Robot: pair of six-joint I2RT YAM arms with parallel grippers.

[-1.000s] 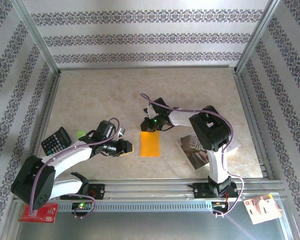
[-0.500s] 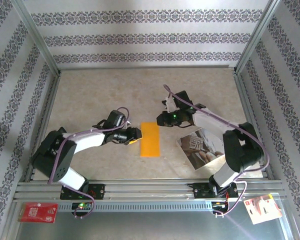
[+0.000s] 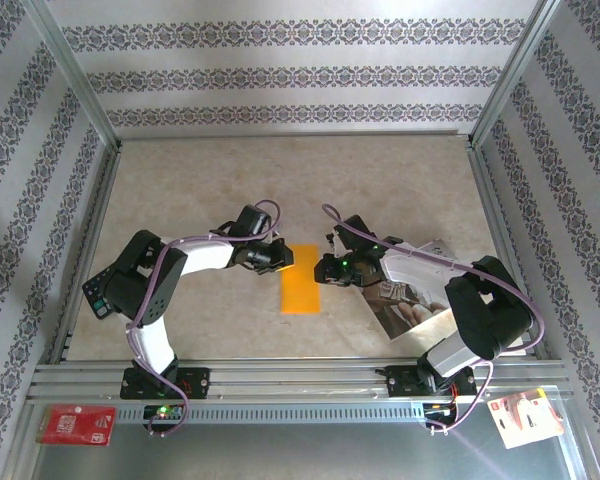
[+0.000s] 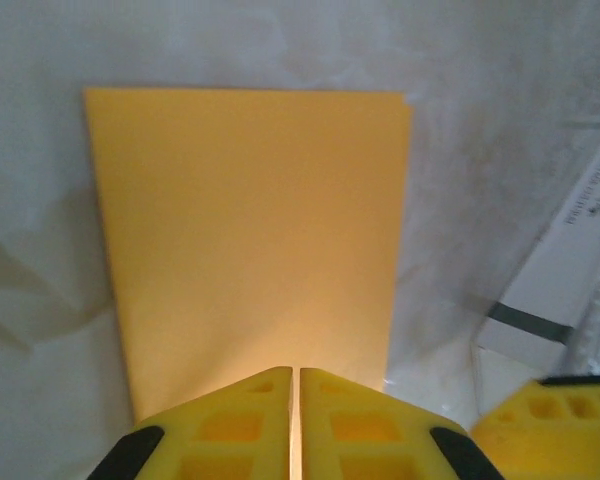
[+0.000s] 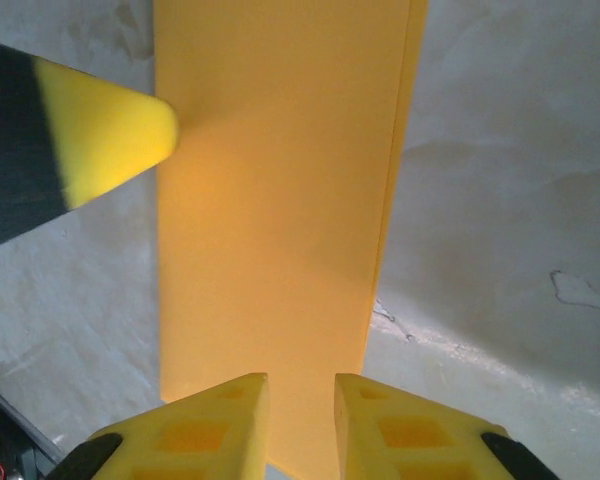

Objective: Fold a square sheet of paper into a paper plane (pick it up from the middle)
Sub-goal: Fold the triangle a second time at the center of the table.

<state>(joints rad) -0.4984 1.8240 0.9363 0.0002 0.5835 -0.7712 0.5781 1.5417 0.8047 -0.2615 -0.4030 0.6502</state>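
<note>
My left fingers [image 3: 283, 258] are closed at the left edge of the folded orange sheet of paper [image 3: 300, 290], which lies on the surface [image 3: 180, 190]. My right fingers [image 3: 325, 268] are slightly parted at its right edge.

Folded sheet of paper [image 3: 300, 282] lay flat mid-table [image 3: 280, 180], left gripper [image 3: 283, 260] at its far left corner, right gripper [image 3: 323, 268] at its far right edge, photo sheet [image 3: 408, 312] just right of it beneath the right arm, calculator [image 3: 97, 297] far left, partly behind the left arm, small card [image 3: 77, 424] on the near rail, left.

Walls [image 3: 280, 70]: white, grey floral bands, three sides.
Table [image 3: 180, 180]: beige marbled top.
Frame [image 3: 84, 90]: aluminium posts, rail [image 3: 300, 375] in front.
Light: even.
</note>
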